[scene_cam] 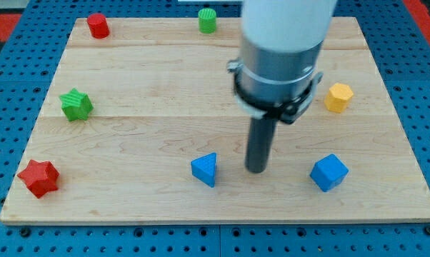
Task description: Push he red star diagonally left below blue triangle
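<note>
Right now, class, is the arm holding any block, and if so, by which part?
Nothing is held. My tip rests on the board between the blue triangle and the blue cube, touching neither. The red star lies apart at the view's left.

A: From where is the one camera looking?

B: It is looking down at a slant from beyond the near long edge of the wooden board [129, 128], facing toward the far edge, which is running along the top of the frame.

A: How near is it sitting?

B: Near enough that the board is filling almost the whole frame, with only strips of blue pegboard [8, 86] showing at the left, right, top and bottom edges. The arm's pale cylinder [286, 28] is entering from the top, right of centre, and is being cut off there.

A: Is any second view sharing this scene?

B: No, only this single view is being given.
</note>
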